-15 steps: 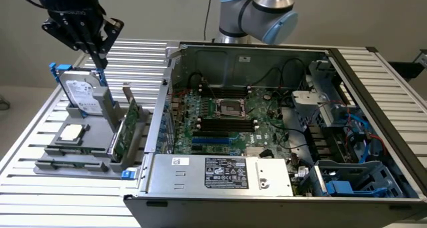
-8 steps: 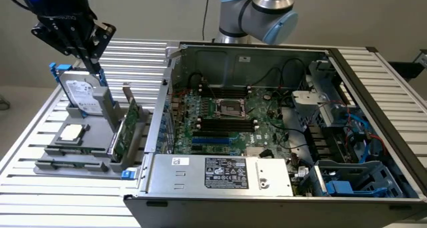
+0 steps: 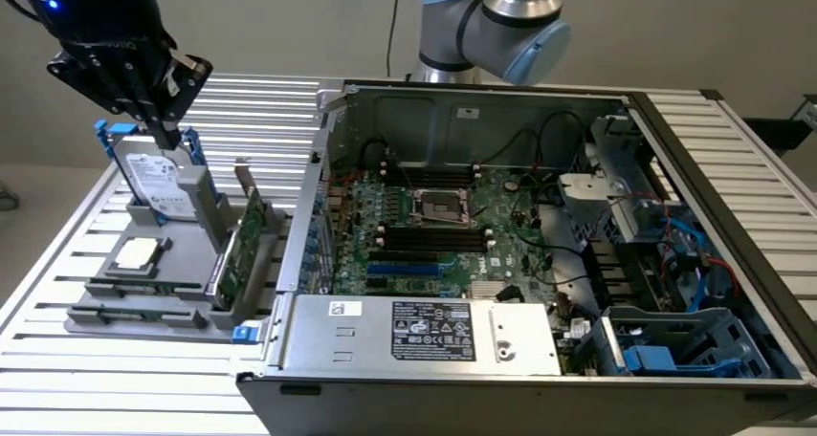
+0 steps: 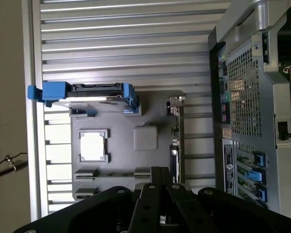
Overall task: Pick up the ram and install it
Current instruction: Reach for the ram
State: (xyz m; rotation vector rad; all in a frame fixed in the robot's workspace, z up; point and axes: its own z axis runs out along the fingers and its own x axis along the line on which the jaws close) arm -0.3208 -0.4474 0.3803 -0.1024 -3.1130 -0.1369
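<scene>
Your ram (image 3: 143, 289) looks like a thin, dark green strip standing on edge, low at the front of the grey holder (image 3: 186, 256), on the exterior view's left of the open computer case (image 3: 485, 89). Your gripper (image 3: 168, 138) hangs above the holder, its fingers pressed together and holding nothing.

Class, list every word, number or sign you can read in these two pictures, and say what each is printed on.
"DELL" can be read on the motherboard, and "ROBOTIQ" in part on the gripper.
The power supply label: print too small.
The white sticker beside it: too small.
The hard drive label: blurred.
The case rear sticker: blurred.
</scene>
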